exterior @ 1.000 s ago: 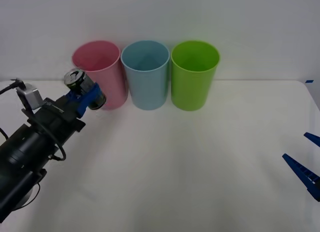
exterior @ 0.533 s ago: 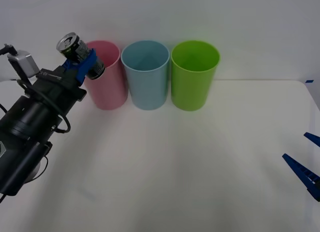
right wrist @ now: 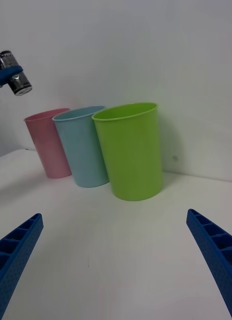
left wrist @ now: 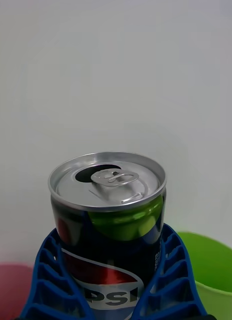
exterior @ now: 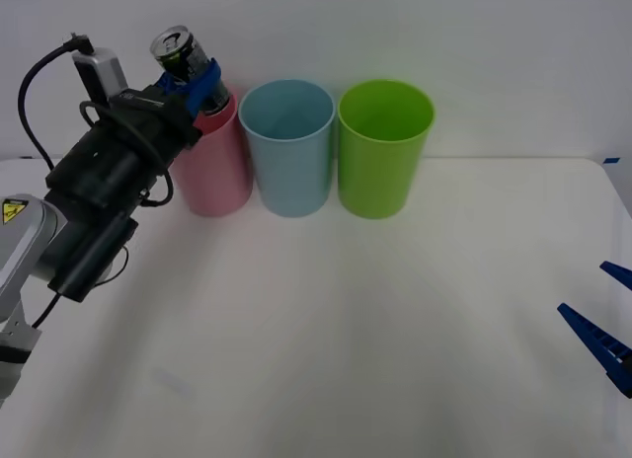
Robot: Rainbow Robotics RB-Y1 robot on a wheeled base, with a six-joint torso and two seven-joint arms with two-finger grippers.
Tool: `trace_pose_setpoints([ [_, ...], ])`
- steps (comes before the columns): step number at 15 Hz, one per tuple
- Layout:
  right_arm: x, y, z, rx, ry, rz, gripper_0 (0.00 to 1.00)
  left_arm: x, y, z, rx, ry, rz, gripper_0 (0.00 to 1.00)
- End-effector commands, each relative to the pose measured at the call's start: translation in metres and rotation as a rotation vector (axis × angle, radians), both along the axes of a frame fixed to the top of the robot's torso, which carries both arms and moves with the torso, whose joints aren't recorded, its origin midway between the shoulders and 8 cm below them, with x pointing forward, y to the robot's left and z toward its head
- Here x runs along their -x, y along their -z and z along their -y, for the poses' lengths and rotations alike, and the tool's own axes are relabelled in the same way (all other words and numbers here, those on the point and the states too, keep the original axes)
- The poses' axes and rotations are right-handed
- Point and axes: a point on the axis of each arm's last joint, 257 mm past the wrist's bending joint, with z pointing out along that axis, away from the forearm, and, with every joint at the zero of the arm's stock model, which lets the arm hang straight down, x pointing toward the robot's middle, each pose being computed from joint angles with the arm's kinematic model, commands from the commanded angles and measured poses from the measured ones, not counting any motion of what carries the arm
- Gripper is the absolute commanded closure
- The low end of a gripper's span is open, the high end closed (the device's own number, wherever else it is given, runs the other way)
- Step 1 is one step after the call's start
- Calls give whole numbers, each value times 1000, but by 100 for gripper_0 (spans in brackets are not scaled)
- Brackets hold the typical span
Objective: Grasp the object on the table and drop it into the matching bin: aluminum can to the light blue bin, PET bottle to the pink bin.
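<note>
Aluminum can — clamped by the left gripper above the pink bin rim; right gripper spread wide.

The desk is a broad, plain white surface. Three tall, slightly tapered plastic bins stand upright on it in a row along its far edge, toward the far left corner. The pink bin is nearest that corner, the light blue bin is in the middle, and the lime green bin is last in the row. Each bin stands just beside the next, rims close together. In the right wrist view the same three, pink bin, light blue bin and lime green bin, rest with their bases flat on the white top.
</note>
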Motion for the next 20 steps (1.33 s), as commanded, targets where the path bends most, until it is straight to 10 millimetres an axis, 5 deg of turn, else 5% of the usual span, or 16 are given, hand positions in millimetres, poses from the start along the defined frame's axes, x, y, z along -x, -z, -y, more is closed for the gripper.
trace_pose_setpoints([
  [1, 0, 0, 0, 0, 0, 0, 0, -29, -2, 10, -42, -7, -6, 100],
  [4, 0, 0, 0, 0, 0, 0, 0, -61, -4, 26, -88, -14, -21, 100],
  [9, 0, 0, 0, 0, 0, 0, 0, -84, -9, 52, -125, -17, -26, 100],
  [14, 0, 0, 0, 0, 0, 0, 0, -93, -14, 80, -150, -14, -11, 100],
  [20, 0, 0, 0, 0, 0, 0, 0, -93, -12, 89, -183, -32, 10, 100],
])
